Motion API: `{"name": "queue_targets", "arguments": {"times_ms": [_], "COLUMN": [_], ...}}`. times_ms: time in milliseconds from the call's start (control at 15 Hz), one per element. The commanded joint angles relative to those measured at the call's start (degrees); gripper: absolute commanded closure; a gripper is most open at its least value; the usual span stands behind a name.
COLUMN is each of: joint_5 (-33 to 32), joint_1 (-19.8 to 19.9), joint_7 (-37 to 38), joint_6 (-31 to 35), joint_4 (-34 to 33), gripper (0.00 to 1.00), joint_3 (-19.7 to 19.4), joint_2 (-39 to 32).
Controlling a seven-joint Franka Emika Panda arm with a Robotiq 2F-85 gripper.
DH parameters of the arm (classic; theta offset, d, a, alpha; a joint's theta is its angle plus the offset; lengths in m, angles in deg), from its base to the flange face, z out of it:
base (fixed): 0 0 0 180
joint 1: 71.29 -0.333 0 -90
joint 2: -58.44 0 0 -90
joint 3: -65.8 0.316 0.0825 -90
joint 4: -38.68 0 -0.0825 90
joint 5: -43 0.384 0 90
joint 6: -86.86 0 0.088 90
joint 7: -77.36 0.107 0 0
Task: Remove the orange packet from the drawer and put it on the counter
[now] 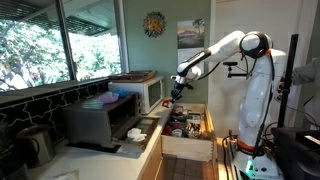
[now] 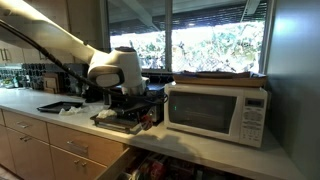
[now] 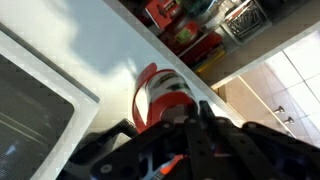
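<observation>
Closest to us in the wrist view, the gripper [image 3: 170,120] is clamped on the orange packet [image 3: 158,92], which sticks out past the fingertips. We read the 2 fingers as closed on its near end. The packet hangs over the pale counter [image 3: 90,50], near the front edge, and we cannot tell whether it touches the surface. Holding it by 1 end makes sense to us, since the free end can meet the counter first and lie flat once let go. We judge the lifting-out done and the setting-down not yet finished.

Past the counter edge and lower down, the drawer [image 1: 187,148] stands pulled out, most likely because the packet came from it. Inside we see red packages [image 3: 185,38] crowded together and what looks like a wire basket [image 3: 245,18]. The rest of its contents are too small to name.

Farther back, the white microwave [image 2: 215,108] sits on the counter, with the dark toaster oven [image 1: 98,122] beside it.
</observation>
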Motion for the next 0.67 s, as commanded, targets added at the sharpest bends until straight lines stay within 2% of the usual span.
{"name": "queue_targets", "arguments": {"times_ms": [0,133,200,333,600], "joint_5": [9.01,8.56,3.65,-0.89,-10.32], "joint_1": [1.35,4.5,6.07,7.2,8.48], "joint_7": [-12.19,-13.23,-8.33,-2.8,7.72], "joint_6": [-14.61,-22.21,-21.56,-16.06,-9.85], "joint_4": [-11.29,-15.88,-17.34,-18.03,-20.88], "gripper": [0.98,0.98,0.98,0.98,0.98], "joint_3": [-0.95,1.41,3.37,6.68,11.21], "joint_2": [-9.55,-14.73,-17.06,-19.67,-24.63]}}
